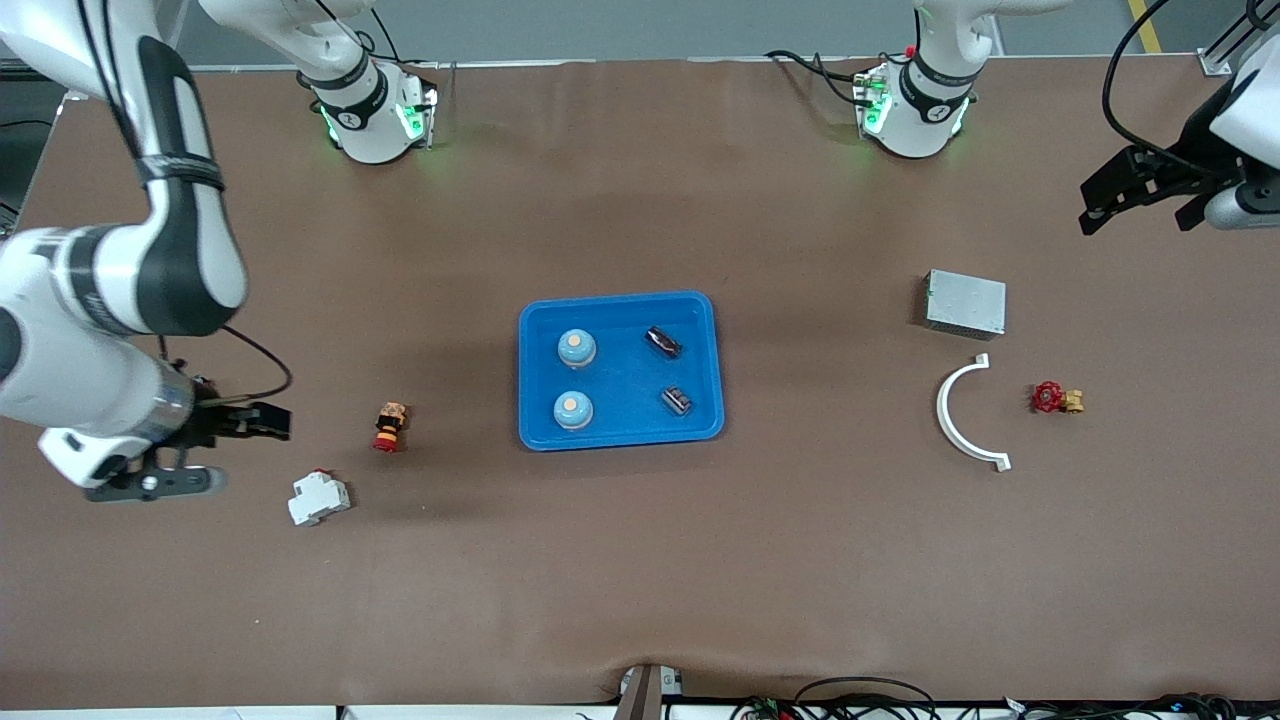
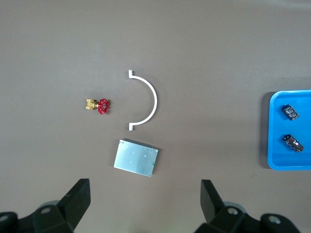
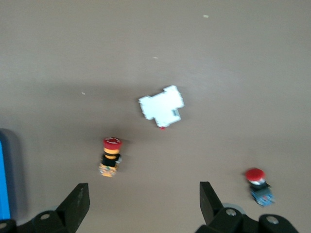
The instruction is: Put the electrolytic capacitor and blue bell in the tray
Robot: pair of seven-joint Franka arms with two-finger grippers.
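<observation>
The bright-blue tray point(image 1: 625, 385) lies at the middle of the table. In it stand two blue bells point(image 1: 577, 348) point(image 1: 573, 409) and lie two dark electrolytic capacitors point(image 1: 664, 342) point(image 1: 677, 401). The left wrist view shows the tray's rim point(image 2: 270, 131) and both capacitors point(image 2: 290, 111) point(image 2: 293, 143). My right gripper point(image 1: 250, 450) point(image 3: 143, 201) is open and empty over bare table toward the right arm's end. My left gripper point(image 1: 1140, 212) point(image 2: 146, 199) is open and empty over bare table toward the left arm's end, apart from the tray.
Toward the right arm's end: a red push button point(image 1: 390, 427) point(image 3: 111, 156), a white breaker point(image 1: 319, 497) point(image 3: 162, 108) and a second red button point(image 3: 257, 187). Toward the left arm's end: a grey metal box point(image 1: 965, 303) point(image 2: 136, 157), a white arc point(image 1: 962, 420) point(image 2: 146, 99), a red valve point(image 1: 1055, 398) point(image 2: 99, 105).
</observation>
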